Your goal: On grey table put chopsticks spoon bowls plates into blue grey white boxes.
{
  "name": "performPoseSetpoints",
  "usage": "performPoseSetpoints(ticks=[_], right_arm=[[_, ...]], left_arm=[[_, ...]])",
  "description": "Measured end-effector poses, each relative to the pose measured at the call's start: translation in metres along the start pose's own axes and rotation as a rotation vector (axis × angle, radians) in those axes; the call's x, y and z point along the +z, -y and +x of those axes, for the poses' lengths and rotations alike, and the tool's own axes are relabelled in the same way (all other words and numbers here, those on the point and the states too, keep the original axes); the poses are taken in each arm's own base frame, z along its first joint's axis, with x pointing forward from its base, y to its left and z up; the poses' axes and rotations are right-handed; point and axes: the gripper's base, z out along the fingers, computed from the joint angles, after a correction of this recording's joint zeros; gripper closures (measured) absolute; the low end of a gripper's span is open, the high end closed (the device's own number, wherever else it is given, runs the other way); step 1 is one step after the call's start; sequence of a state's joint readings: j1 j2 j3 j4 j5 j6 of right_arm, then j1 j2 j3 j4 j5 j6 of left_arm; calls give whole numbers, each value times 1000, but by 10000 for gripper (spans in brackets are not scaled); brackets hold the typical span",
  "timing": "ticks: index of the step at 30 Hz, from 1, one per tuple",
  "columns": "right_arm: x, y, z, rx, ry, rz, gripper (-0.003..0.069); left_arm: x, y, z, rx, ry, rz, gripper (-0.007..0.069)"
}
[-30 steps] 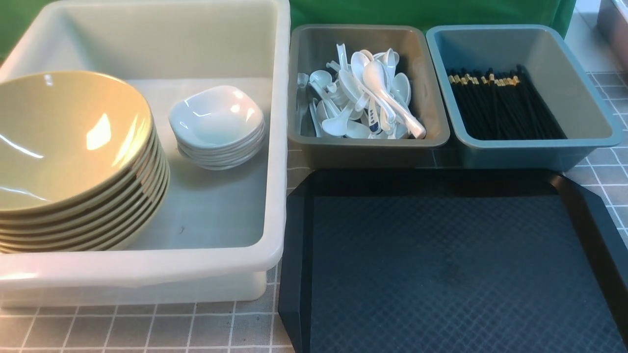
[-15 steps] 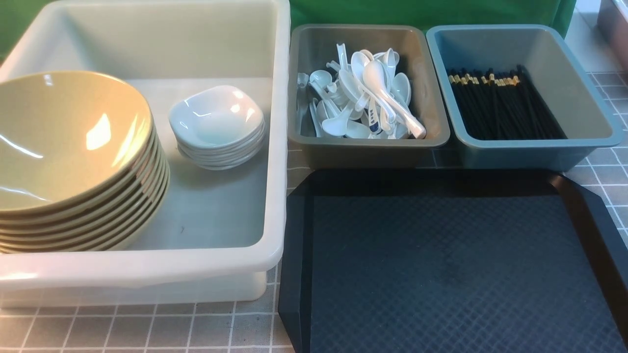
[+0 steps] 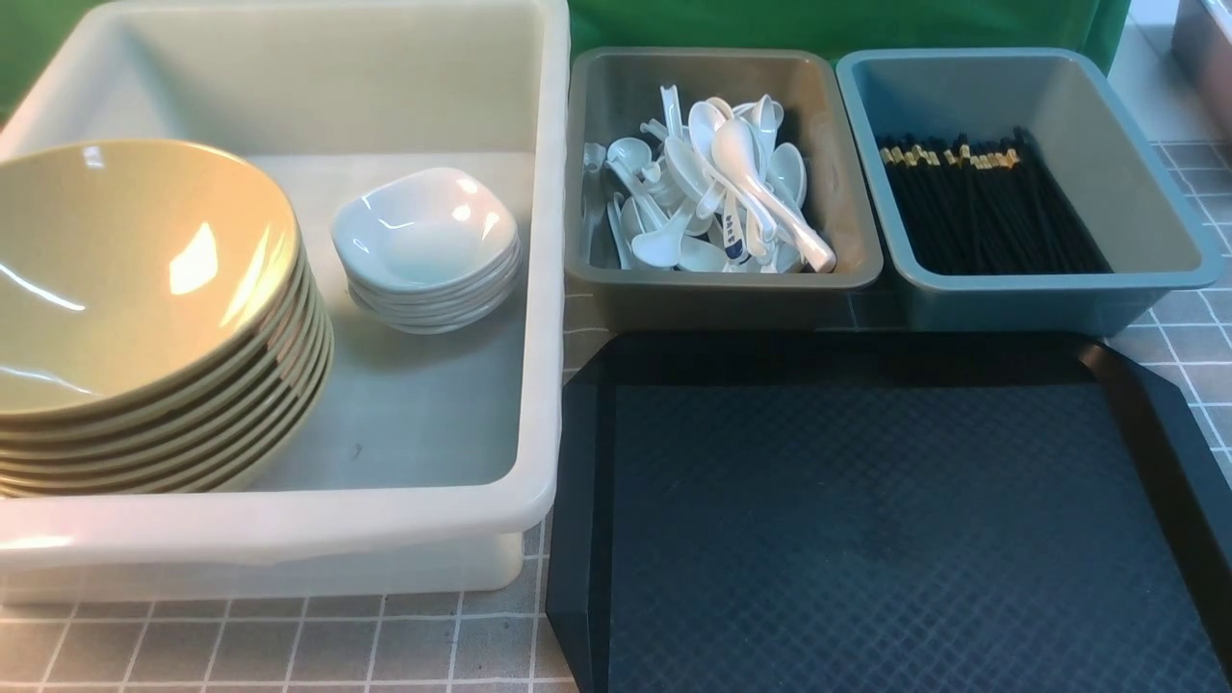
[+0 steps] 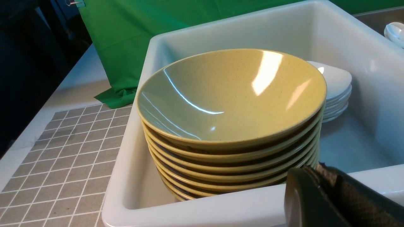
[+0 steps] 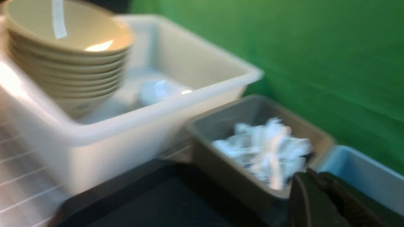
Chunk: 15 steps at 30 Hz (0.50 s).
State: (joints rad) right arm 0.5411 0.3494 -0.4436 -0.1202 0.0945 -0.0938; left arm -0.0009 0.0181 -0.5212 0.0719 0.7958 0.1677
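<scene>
Forward of my two arms, the front view shows three tubs: the milky white box (image 3: 289, 527) on the left, the grey box (image 3: 722, 298) beside it, and the teal-blue box (image 3: 1059, 306) on the right. Inside the white box, the olive-yellow bowls (image 3: 144, 279) form a tilted nested stack on the left, and the small white plates (image 3: 428, 236) form a shorter stack to their right, apart from them. The grey box contains a loose heap of white spoons (image 3: 712, 192); I cannot tell whether the task's spoon lies among them. The teal-blue box contains the chopsticks (image 3: 991, 212), lying side by side with their gold bands near the far wall. Nearer to me than the two smaller boxes lies the black tray (image 3: 885, 539), on the grey tiled table (image 3: 327, 645). A green cloth (image 3: 703, 24) stands behind the boxes.

My left gripper (image 4: 315, 171) is closed, with nothing visible between its fingertips, and appears in its wrist view in front of the white box's rim. My right gripper (image 5: 311, 176) is likewise closed with nothing visible in its grasp; its wrist view is blurred.
</scene>
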Motion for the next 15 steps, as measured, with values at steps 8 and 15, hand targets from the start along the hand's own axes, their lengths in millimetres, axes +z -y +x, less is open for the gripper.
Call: performPoseSetpoints(ticks=[8,15], right_arm=[[-21,12,76,175,-113,397,659],[-32,6,136,226,-256,543,659]], left_arm=[[0,0,0,0,0,0,635],[0,0,0,-1,0,1,635]])
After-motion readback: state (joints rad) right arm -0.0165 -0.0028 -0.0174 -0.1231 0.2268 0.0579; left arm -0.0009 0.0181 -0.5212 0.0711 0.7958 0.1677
